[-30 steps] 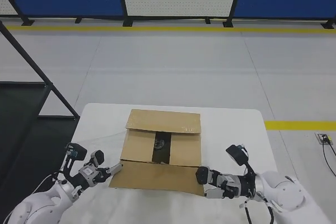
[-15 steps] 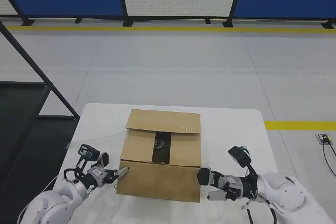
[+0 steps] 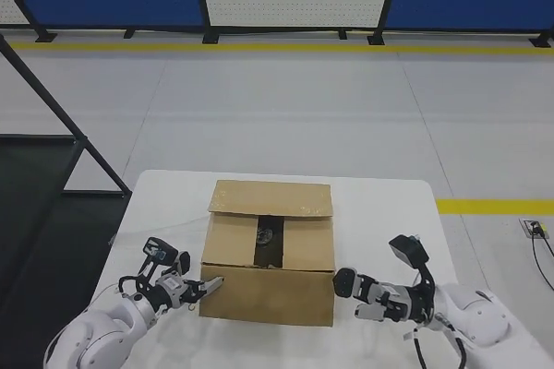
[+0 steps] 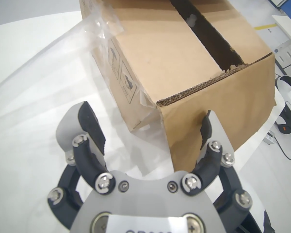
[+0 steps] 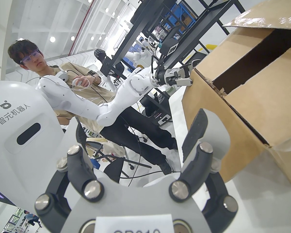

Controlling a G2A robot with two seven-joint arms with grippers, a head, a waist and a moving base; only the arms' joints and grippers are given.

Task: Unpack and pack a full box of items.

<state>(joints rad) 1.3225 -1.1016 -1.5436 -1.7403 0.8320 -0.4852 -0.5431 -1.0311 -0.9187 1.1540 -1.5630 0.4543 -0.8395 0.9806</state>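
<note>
**Two open grippers at the near corners of the box**

Nearest the robot, the left gripper [image 4: 148, 115] is at the near left corner of the cardboard box [image 3: 268, 249]. Its two fingers are wide apart and hold nothing. The corner of the box sits between them. One finger [image 4: 206, 127] lies against the front wall of the box and looks to touch it. The other finger is out over the white table [image 3: 379, 212], beside the left wall.

The right gripper [image 3: 349, 293] is just beside the near right corner of the box. Its fingers are apart too, and nothing is in them. I cannot tell if it touches the box.

The box stands upright in the middle of the table. Its front flap [image 3: 268, 293] hangs down over the front wall. A strip of clear tape [image 4: 99, 25] sticks out, crinkled, from the left wall.

On top, two flaps lie almost flat with a dark gap [image 3: 268, 242] between them. A small pale thing [image 4: 191, 20] shows down in the gap, but I cannot tell what it is. At the far side of the box, the far flap [image 3: 272, 198] lies over the top, lifted a little.

Past the table is a grey floor with a yellow line [image 3: 503, 207]. A black frame [image 3: 74, 157] stands off to the left.
</note>
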